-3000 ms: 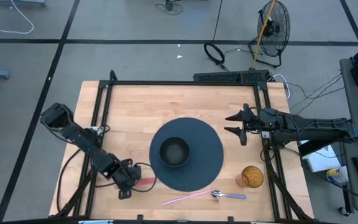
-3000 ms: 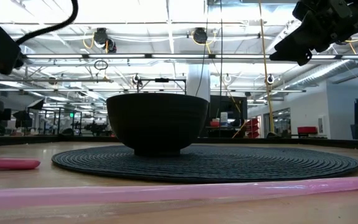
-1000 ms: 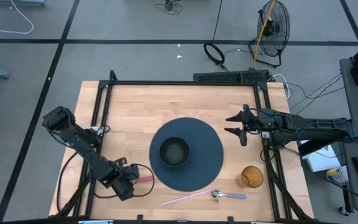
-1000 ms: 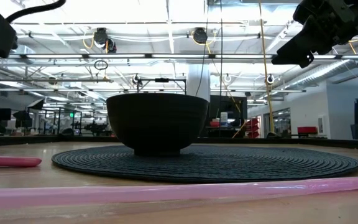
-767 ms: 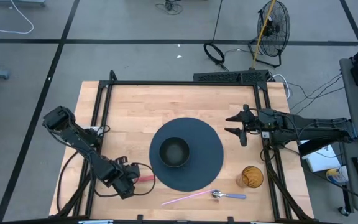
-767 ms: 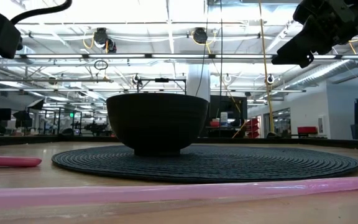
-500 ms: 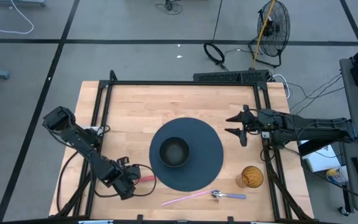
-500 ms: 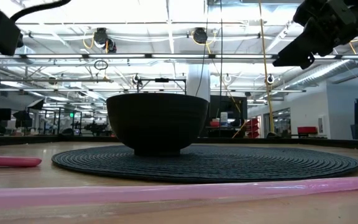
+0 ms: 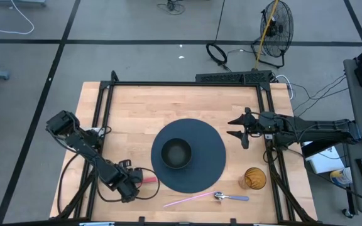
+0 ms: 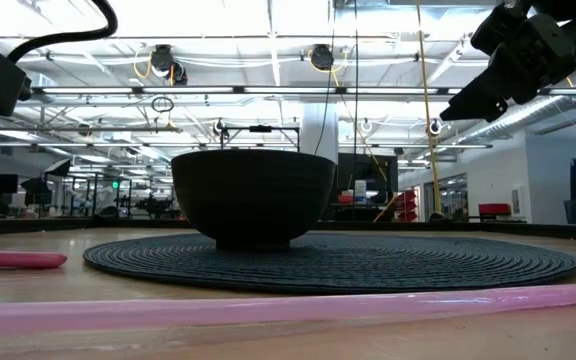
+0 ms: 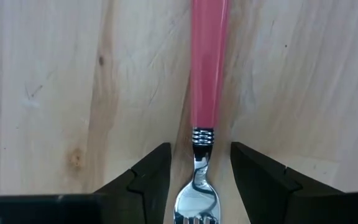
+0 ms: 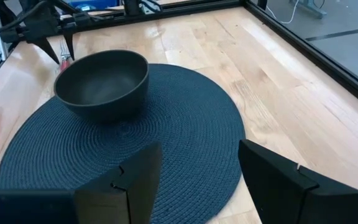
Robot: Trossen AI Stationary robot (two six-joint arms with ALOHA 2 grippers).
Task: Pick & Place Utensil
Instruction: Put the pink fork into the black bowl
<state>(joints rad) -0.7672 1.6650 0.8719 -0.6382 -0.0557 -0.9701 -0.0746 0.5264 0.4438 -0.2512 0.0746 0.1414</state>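
Tabletop (image 9: 137,119): left wrist cam shows left tool (image 11: 199,168) spread, straddling pink-handled fork (image 11: 207,74); right tool (image 9: 239,129) also spread.

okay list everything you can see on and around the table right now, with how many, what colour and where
Placemat: one, dark blue, round, table centre.
Bowl: one, dark, on the placemat, left of its middle.
Fork: one, red handle, on the wood left of the placemat.
Spoon: one, blue-purple handle, metal head, near front edge.
Cup: one, amber, front right.
Table: one, light wood, black frame.
Fan: one, black, floor behind the table.
Left gripper: fingers open, straddling the fork's neck.
Right gripper: fingers open, above the table's right side.
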